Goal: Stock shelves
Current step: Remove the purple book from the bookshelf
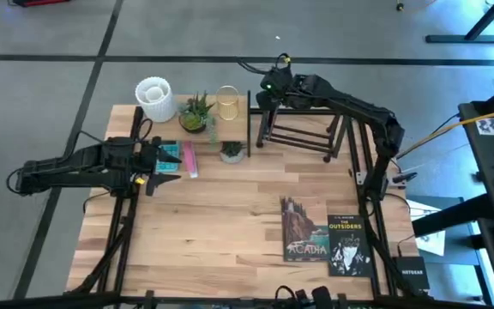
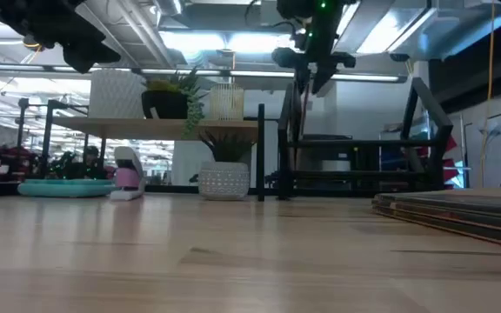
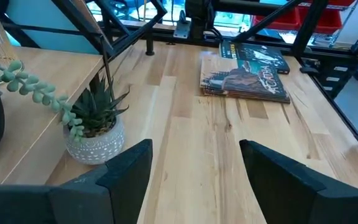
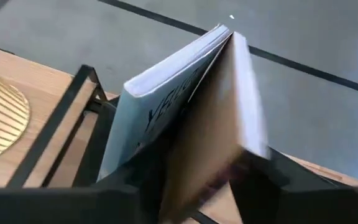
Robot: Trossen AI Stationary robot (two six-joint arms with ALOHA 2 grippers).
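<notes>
The wood-board shelf point(image 1: 197, 110) at the table's far side carries a white vase, a plant and a gold wire piece. Beside it, to the right, stands the black bar rack point(image 1: 303, 130). My right gripper point(image 1: 268, 88) hangs over the rack's left end, shut on a pale book with dark lettering point(image 4: 166, 106) and a tan cover point(image 4: 229, 124) pressed against it. Whether that is one book or two, I cannot tell. My left gripper point(image 3: 194, 168) hovers open at the table's left, over a teal tray point(image 1: 171, 154). My right gripper pinches the book's upper part between its two fingers, one on the pale cover's side and one on the tan side. The fingers come from above. The book stands on end, slightly tilted, let down between the rack's bars point(image 4: 73, 118).
Two books point(image 1: 305, 227) point(image 1: 348, 245) lie flat at the table's near right. A small potted plant point(image 1: 231, 152) stands in front of the wood shelf, with a pink object point(image 1: 189, 160) beside the teal tray. Bare tabletop point(image 1: 221, 232) lies in the middle and near left.
</notes>
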